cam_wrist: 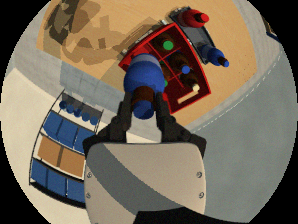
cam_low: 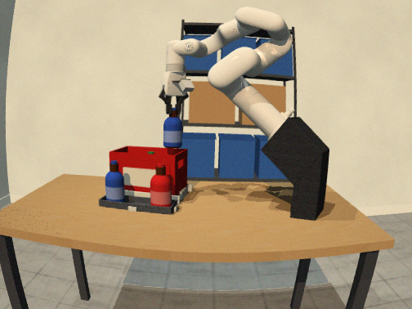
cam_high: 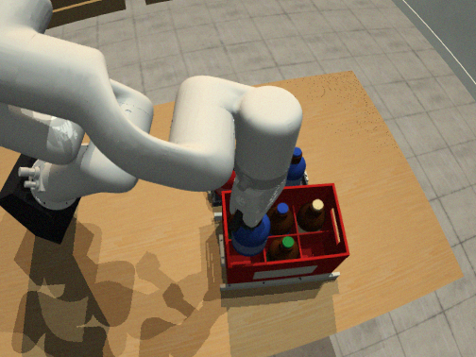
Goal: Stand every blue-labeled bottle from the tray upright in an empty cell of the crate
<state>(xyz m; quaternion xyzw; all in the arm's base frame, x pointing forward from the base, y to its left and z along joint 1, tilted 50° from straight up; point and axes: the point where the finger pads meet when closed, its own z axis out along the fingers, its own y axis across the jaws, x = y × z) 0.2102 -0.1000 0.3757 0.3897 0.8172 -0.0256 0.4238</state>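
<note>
Four bottles (cam_high: 282,218) fill crate (cam_high: 283,273) cells beside the hand-held (cam_low: 173,107) blue-labeled bottle (cam_low: 172,132).

A curved wooden worktop (cam_low: 229,233) stands on dark legs (cam_low: 80,273) over a grey tiled floor (cam_high: 302,42). Behind it, against a plain cream wall (cam_low: 82,82), a dark-framed shelf rack (cam_low: 293,82) holds blue bins (cam_low: 237,155) on its lower level, brown boxes (cam_low: 208,102) above them, and what look like more blue bins at the top.

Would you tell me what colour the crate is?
Red; the crate shows best in the top view.
</note>
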